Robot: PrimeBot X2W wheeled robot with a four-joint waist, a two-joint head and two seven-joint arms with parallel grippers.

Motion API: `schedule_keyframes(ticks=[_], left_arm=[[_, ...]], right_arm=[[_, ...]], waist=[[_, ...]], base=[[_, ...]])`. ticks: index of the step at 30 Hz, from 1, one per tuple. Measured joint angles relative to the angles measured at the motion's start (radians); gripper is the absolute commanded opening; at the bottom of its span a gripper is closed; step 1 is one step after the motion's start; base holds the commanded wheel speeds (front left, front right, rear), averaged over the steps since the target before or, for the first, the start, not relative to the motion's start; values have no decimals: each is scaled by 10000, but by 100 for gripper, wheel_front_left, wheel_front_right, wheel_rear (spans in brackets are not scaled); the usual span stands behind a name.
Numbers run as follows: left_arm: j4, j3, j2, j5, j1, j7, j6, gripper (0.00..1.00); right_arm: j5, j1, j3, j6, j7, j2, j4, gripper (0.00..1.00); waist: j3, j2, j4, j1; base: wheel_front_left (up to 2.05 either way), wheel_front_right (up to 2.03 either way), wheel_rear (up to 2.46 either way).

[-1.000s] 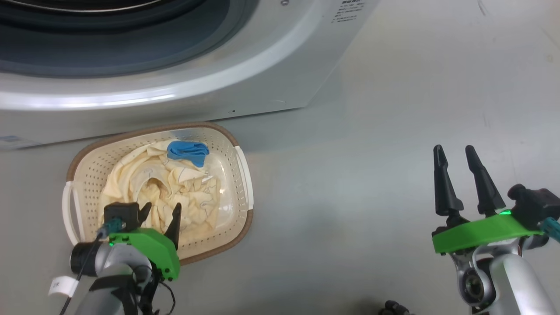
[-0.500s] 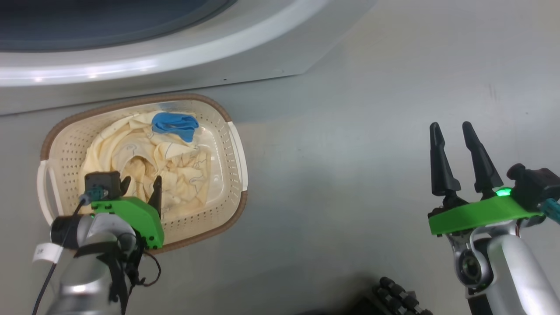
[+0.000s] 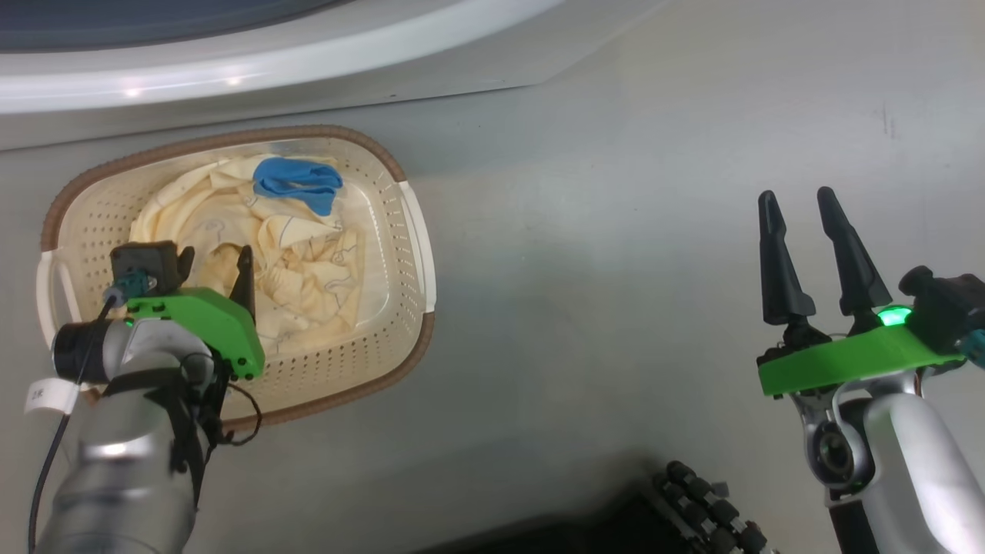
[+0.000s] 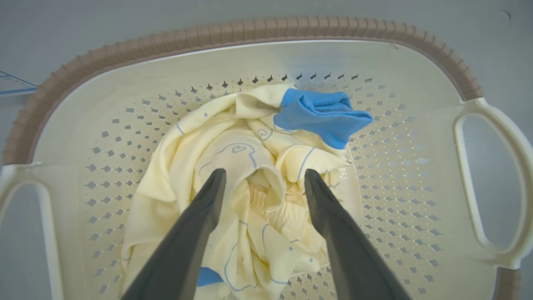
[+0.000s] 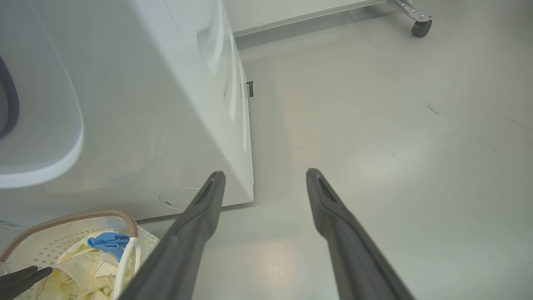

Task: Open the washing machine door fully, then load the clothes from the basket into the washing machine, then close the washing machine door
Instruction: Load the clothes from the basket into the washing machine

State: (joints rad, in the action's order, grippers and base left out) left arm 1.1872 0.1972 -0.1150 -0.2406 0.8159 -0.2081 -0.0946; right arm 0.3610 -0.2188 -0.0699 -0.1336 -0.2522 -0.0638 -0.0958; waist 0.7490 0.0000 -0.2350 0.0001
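The basket (image 3: 231,135) stands on the grey floor (image 3: 616,269) at the left, just near of the washing machine (image 3: 308,69). Its long axis runs left to right, with a white handle at each end. Inside lie the clothes (image 3: 308,269): crumpled cream fabric with thin line drawings, and a blue piece (image 3: 296,183) on the far side of the heap.

The left arm rises from the near left and bends at the wrist, so the left gripper (image 4: 265,171) points down into the basket. Its fingers are spread to either side of a raised fold; whether they touch the fabric cannot be told.

The right gripper (image 3: 796,194) hangs over bare floor at the near right, well apart from the basket. It points far, fingers apart and empty.
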Motion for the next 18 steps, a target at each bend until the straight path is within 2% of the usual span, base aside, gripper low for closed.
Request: schedule_keyframes(ticks=[18], left_arm=[[686, 157, -19, -167, 969, -219, 46, 100]], right_arm=[[2, -180, -13, 0, 0, -251, 109, 100]], waist=[[727, 0, -32, 0]], base=[[0, 0, 0]])
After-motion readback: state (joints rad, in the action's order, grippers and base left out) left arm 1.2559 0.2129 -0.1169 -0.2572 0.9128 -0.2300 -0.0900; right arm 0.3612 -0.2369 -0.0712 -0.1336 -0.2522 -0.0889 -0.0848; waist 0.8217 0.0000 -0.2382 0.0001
